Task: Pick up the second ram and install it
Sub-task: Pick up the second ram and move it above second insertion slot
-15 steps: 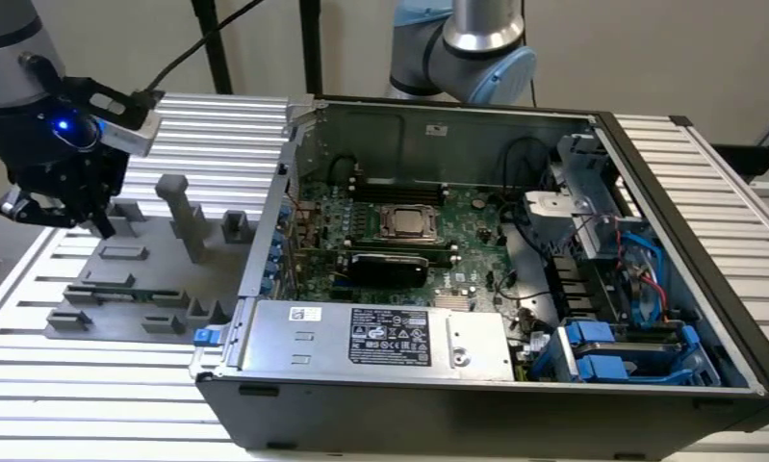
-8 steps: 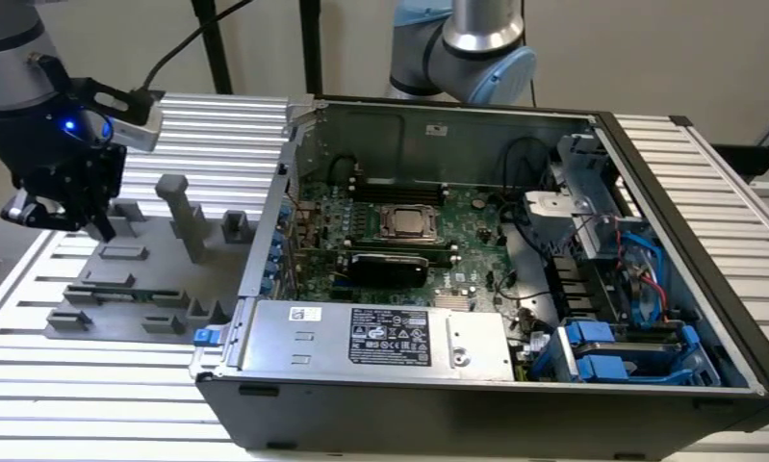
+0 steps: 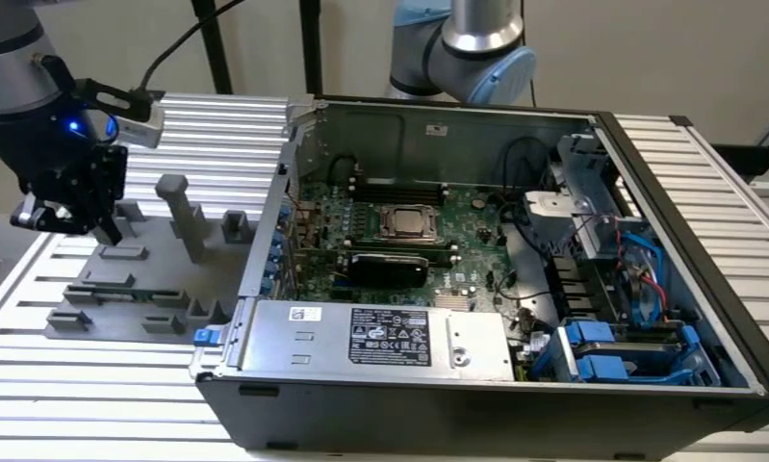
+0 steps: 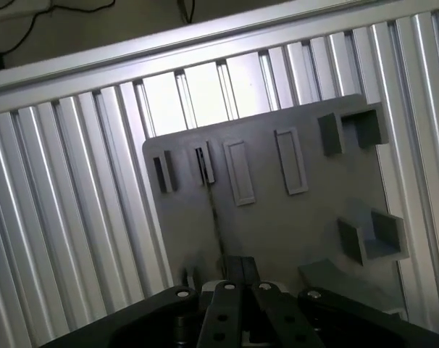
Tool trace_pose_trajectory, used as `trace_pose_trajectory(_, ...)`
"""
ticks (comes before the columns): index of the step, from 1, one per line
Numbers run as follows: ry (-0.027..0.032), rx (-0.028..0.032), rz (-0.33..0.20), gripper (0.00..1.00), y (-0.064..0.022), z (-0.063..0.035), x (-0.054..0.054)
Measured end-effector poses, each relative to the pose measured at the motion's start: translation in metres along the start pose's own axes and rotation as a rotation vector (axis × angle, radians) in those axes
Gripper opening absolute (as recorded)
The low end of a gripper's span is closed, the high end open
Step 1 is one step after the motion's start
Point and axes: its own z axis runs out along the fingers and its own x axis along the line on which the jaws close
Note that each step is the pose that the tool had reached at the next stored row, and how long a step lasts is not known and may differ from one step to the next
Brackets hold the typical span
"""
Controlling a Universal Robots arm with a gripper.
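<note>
grey tray under claw pinching the second ram edge-on; black label unreadable.

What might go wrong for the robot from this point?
The gripper hangs low over the grey holder plate, close to its upright post, so a sideways move might clip it. The memory stick looks very thin edge-on; a slightly off grip could tilt it. The computer case wall stands between the plate and the motherboard, with cables inside that might snag.
</note>
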Motion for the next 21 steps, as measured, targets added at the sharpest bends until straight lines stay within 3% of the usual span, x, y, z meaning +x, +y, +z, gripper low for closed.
trace_pose_trajectory(5,-0.0011,0.0050,-0.030,0.00,0.0039,0.0081,0.001)
trace_pose_trajectory(15,-0.0015,0.0052,-0.092,0.00,0.0074,0.0252,0.004)
trace_pose_trajectory(16,-0.0017,0.0052,-0.094,1.00,0.0075,0.0269,0.005)
trace_pose_trajectory(21,-0.0018,0.0053,-0.105,1.00,0.0065,0.0361,0.010)
